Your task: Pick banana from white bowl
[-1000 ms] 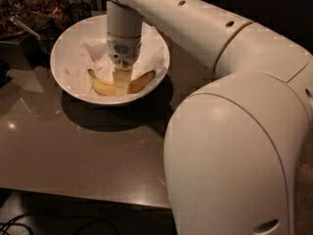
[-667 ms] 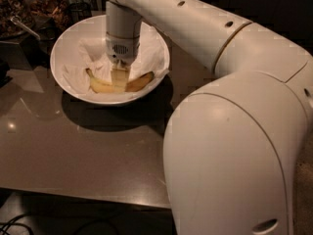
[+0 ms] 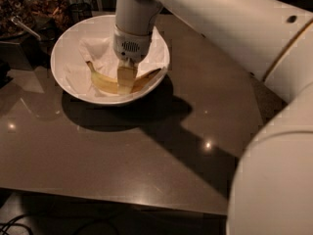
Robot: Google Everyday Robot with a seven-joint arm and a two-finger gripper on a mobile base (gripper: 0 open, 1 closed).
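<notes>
The white bowl stands at the back left of the dark table. The yellow banana lies curved along the bowl's near inner wall, with its dark stem tip at the left and its brownish end at the right. Crumpled white paper lies behind it in the bowl. My gripper reaches straight down into the bowl and sits on the middle of the banana, hiding that part. The banana rests on the bowl's floor.
My large white arm crosses the top right and its body fills the right edge. Dark containers with snacks stand behind the bowl at the back left. The table's front edge runs along the bottom.
My arm has visibly moved toward the right edge. The gripper stays down on the middle of the banana in the bowl.
</notes>
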